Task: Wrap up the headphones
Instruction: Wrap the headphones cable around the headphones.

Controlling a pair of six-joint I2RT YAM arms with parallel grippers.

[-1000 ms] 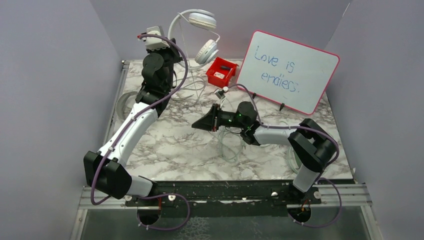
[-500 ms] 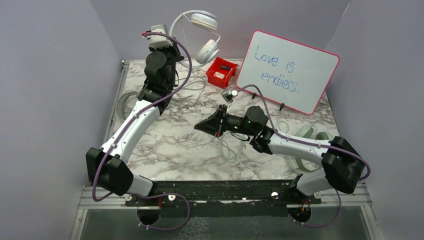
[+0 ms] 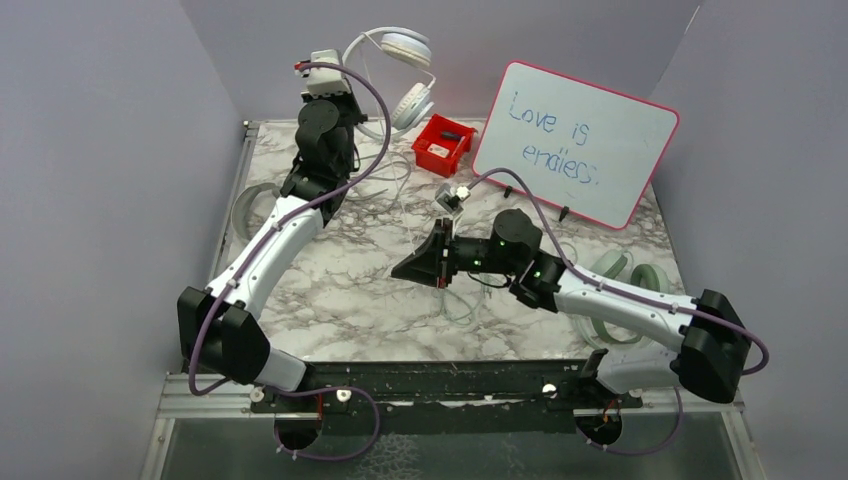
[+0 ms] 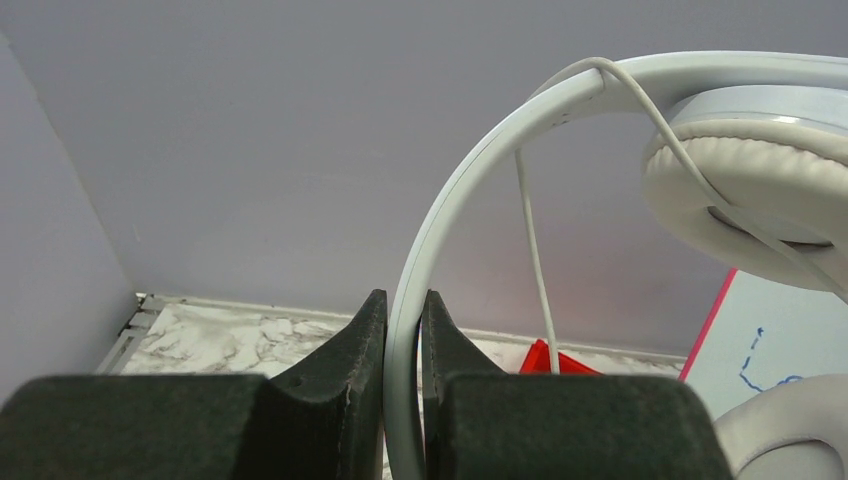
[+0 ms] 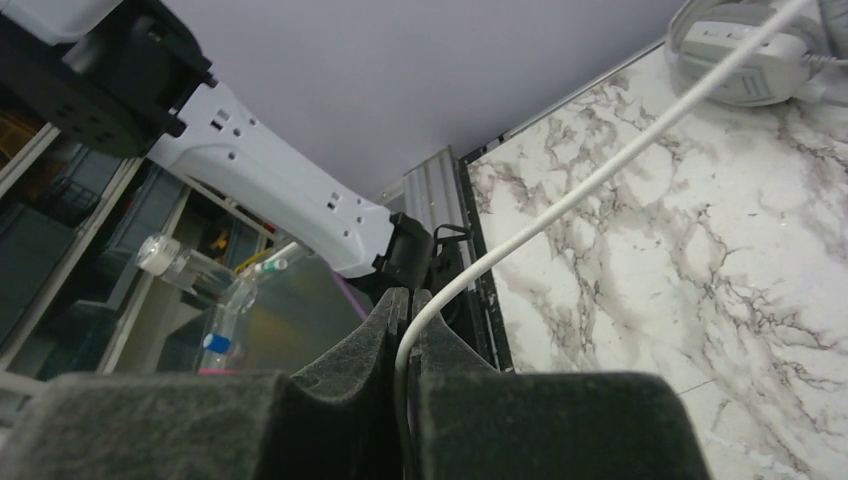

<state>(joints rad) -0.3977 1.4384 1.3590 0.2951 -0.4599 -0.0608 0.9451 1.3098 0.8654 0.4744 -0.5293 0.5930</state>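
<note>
The white headphones point(image 3: 402, 46) hang in the air at the back of the table. My left gripper point(image 4: 405, 312) is shut on their thin white headband point(image 4: 470, 170), and one padded cup point(image 4: 750, 195) shows at the upper right of the left wrist view. My right gripper point(image 3: 402, 270) hovers over the middle of the table, pointing left. In the right wrist view this gripper point(image 5: 408, 300) is shut on the white cable point(image 5: 600, 175), which runs up and away across the marble. Loose cable loops lie on the table below that arm.
A pale green pair of headphones point(image 3: 622, 272) lies at the right edge under the right arm, and another point(image 3: 246, 206) lies at the left edge. A red bin point(image 3: 443, 143) and a leaning whiteboard point(image 3: 575, 140) stand at the back. Grey walls close in on three sides.
The right arm has stretched out, its elbow swinging right and uncovering the green pair, while its gripper slid slightly nearer with the cable. The left gripper has kept the white headphones at about the same height.
</note>
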